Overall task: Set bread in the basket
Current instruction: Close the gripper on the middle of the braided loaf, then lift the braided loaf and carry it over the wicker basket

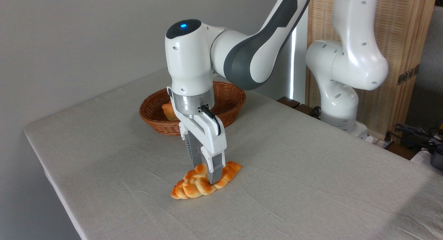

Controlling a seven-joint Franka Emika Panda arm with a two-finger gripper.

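Note:
The bread [193, 186], a braided golden-orange loaf, lies flat on the cloth-covered table near the front. My gripper [206, 174] points straight down over the loaf's middle. Its fingers stand apart, one on each side of the loaf; the near finger [215, 171] covers part of it. The loaf rests on the table. The basket [228, 94], reddish-brown wicker, sits farther back, behind my wrist, which hides part of its front rim.
A small round bun [168, 111] lies inside the basket at its left. The robot's white base [341, 94] stands at the right, off the table. The table's edge runs along the left front [52, 177]. Cables lie at the far right [415, 132].

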